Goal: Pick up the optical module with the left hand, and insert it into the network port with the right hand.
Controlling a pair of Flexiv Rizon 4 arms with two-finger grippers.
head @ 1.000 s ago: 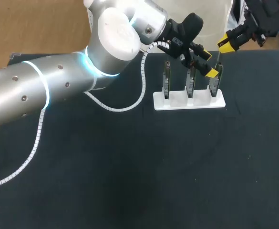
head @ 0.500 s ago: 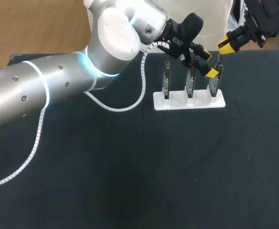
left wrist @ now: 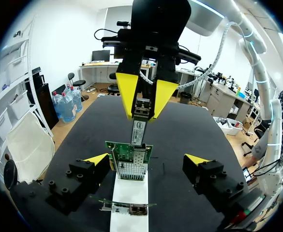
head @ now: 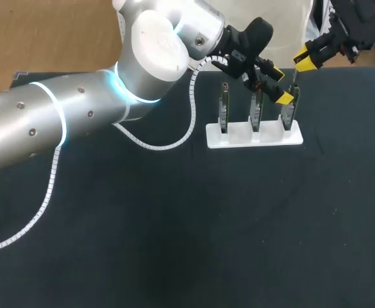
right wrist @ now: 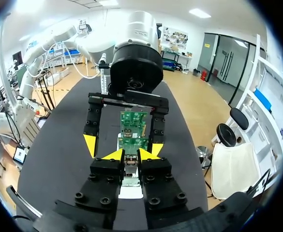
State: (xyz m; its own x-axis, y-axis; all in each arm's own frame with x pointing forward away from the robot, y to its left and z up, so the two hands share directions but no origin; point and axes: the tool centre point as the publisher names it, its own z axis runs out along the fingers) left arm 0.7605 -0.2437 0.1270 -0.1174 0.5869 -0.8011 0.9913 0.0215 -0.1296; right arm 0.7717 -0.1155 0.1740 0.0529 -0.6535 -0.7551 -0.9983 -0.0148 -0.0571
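Right gripper (right wrist: 130,154): is clenching the module (left wrist: 138,128) by its upper end, a finger pressing from each side.
Module: is hanging upright under that gripper, its lower end meeting the top edge of the card (left wrist: 130,157). How deep it is sitting, I cannot tell.
Port (left wrist: 131,169): is facing upward as a metal cage on the card, roughly in line with the module above it.
Left gripper (left wrist: 147,157): is standing released, one finger on each side of the card, with a gap showing on both sides.
Card: is standing upright in the end slot of the white holder (head: 254,136), on the side nearest the right arm; two more cards (head: 224,109) are filling the other slots.
Bench (head: 174,224): is carrying the holder on its black top.
Step in hand: judging by this, the right arm is seating the module in the port.
Doing it well: press slowly and straight down along the card's plane, holding the module parallel to the cage. A sideways push is likely to tilt the card or tip the holder, so bracing the card with the left gripper looks wise.
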